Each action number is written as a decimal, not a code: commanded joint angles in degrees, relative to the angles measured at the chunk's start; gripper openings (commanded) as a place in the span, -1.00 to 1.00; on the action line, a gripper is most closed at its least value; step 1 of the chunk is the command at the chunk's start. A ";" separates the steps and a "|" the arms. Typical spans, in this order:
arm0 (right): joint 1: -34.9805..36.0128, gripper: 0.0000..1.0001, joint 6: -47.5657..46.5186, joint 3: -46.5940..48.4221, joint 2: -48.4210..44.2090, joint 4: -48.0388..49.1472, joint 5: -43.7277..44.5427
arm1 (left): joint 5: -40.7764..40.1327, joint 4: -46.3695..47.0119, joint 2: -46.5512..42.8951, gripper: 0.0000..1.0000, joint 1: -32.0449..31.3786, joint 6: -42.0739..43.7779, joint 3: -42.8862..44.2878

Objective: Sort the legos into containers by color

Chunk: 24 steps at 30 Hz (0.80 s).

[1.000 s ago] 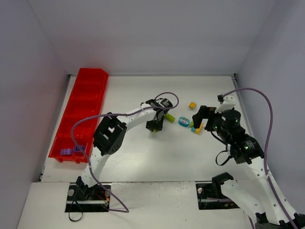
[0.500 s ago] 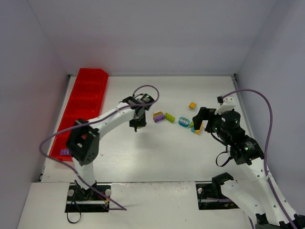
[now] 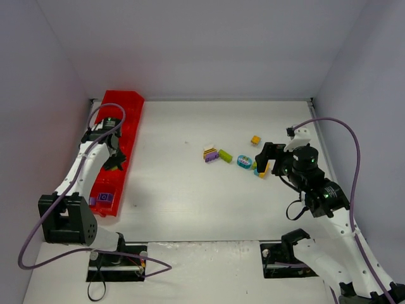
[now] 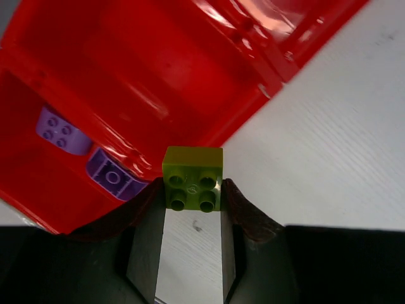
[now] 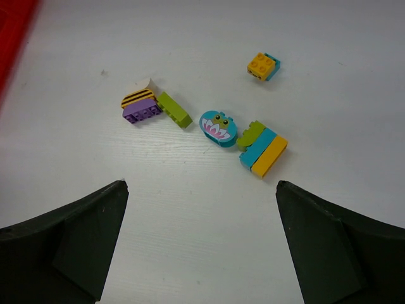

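Left wrist view: the left gripper (image 4: 193,197) pinches a lime-green brick (image 4: 193,170) at the red tray's (image 4: 158,76) rim, next to the purple bricks (image 4: 60,130), probably heading for a separate compartment. The right gripper (image 5: 201,190) hangs wide open above the loose bricks (image 5: 218,125).

Open tabletop (image 3: 171,190) between red tray (image 3: 126,104) and brick cluster (image 3: 243,160), left arm (image 3: 79,171) above tray

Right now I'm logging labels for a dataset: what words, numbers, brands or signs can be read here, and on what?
No readable text anywhere.
Teal oval plastic brick: printed frog-and-flower picture, no words.
Lime green square plastic brick in the left claw: any stud lettering too small to read.
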 commanded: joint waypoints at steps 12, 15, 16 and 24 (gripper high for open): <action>0.34 1.00 -0.79 0.83 0.08 2.74 -0.20 | 1.30 4.11 2.95 0.00 11.36 6.80 1.52; 0.34 1.00 -0.70 0.83 0.08 2.74 -0.03 | 2.62 4.11 2.16 0.22 11.27 6.28 1.78; 0.34 1.00 -0.61 0.83 0.26 2.74 -0.03 | 3.32 4.02 1.64 0.26 11.10 6.19 1.87; 0.34 0.99 -0.44 1.09 1.66 2.74 0.32 | 5.97 5.60 -1.36 0.29 -1.25 6.45 4.51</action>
